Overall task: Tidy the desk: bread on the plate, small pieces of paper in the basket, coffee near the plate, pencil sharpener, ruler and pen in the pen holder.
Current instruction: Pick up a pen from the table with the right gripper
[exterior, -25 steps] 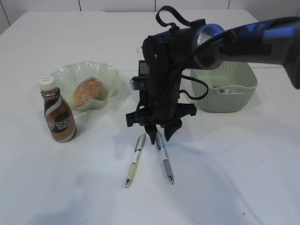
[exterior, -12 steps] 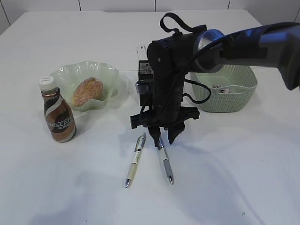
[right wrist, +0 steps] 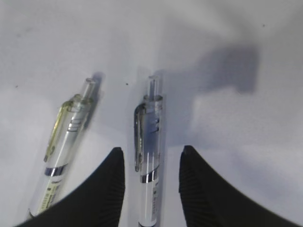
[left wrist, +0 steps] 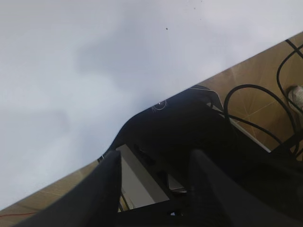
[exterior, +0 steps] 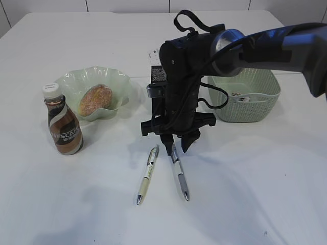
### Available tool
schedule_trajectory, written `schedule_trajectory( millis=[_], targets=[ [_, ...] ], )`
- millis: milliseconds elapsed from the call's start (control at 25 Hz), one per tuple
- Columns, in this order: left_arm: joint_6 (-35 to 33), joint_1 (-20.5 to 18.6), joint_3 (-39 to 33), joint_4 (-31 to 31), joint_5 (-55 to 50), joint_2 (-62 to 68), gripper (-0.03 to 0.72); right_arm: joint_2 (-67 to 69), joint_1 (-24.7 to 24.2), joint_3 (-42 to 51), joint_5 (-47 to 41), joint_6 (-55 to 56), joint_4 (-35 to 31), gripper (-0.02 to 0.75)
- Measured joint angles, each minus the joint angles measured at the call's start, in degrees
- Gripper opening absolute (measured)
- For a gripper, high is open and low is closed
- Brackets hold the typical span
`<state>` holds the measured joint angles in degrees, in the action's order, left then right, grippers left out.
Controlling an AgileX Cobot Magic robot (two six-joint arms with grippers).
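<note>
Two pens lie side by side on the white table: a grey-clear pen (exterior: 179,173) and a yellow-green pen (exterior: 147,173). My right gripper (exterior: 173,148) hangs open just over the grey pen's top end. In the right wrist view the grey pen (right wrist: 150,127) lies between the two fingers of the gripper (right wrist: 151,152), and the yellow-green pen (right wrist: 68,137) lies left of them. The bread (exterior: 95,98) sits on the green plate (exterior: 71,81), with the coffee bottle (exterior: 63,122) beside it. My left gripper (left wrist: 155,156) is open and empty, off the table's edge.
A green basket (exterior: 255,97) with small paper pieces (exterior: 239,95) stands at the right. A dark box (exterior: 156,74) is partly hidden behind my right arm. The left wrist view shows the table edge, cables and floor.
My right gripper has shifted slightly sideways over the pens' top ends and stays low. The pens have not moved.
</note>
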<state>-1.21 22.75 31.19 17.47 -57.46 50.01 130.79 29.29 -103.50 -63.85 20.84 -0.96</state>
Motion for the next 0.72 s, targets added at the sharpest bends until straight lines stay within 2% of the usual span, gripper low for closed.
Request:
schedule_trajectory(
  millis=[720],
  targets=[
    [0.00, 0.00, 0.00, 0.00, 0.00, 0.00, 0.328, 1.17, 0.00, -0.18, 1.32, 0.54, 0.34, 0.317]
  ],
)
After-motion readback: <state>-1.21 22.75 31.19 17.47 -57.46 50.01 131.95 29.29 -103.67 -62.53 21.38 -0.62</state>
